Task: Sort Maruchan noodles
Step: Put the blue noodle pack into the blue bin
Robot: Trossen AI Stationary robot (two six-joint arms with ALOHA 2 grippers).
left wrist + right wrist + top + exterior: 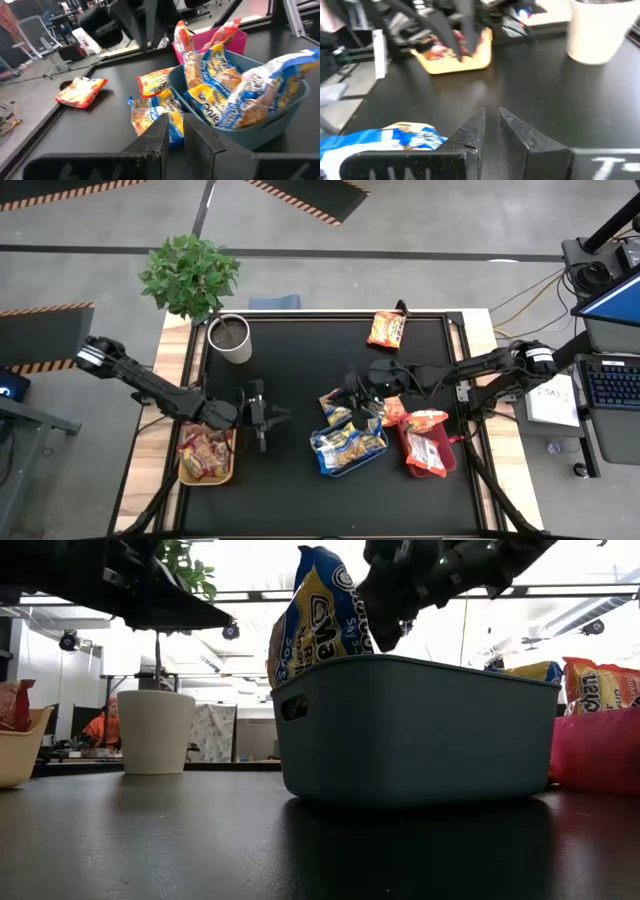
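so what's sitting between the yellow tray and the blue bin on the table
In the high view, only the left pincer hangs over that stretch; the black tabletop between the yellow tray and blue bin holds no packets.

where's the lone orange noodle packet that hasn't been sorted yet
In the high view the orange noodle packet lies alone near the table's far edge, right of the white cup, apart from the trays.
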